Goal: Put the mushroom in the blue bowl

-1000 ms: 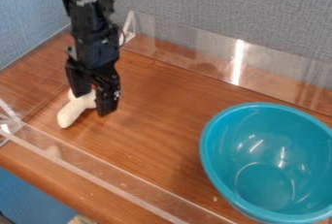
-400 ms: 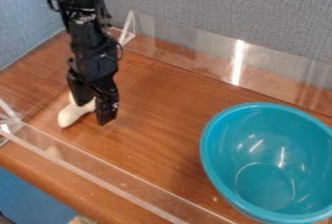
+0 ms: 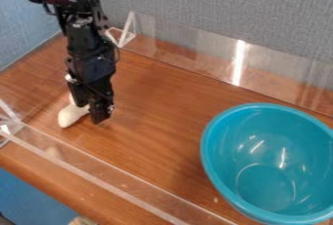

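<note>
On a brown wooden surface [image 3: 156, 122] backed by a grey wall, the mushroom [image 3: 72, 115] is straddled by partly closed fingers [image 3: 92, 109], grip undeterminable, well apart from the blue bowl [image 3: 270, 163].

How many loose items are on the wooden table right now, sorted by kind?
Small cream-white toy mushroom, under the black gripper: 1
Large glossy turquoise-blue plastic bowl, nothing inside: 1
Total: 2
</note>
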